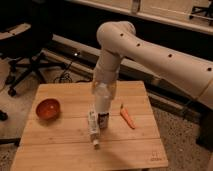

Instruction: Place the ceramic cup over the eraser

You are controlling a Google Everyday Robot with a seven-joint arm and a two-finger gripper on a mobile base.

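Gripper (103, 98) over wooden table (60, 142), chair (22, 45) behind

The robot's arm (150, 55) is a thick, smooth tube in cream white, with a rounded bend like an elbow and a row of small dark dots along its shell. It narrows to a pale gripper (102, 92), which hangs over the middle of the wooden table (60, 145).
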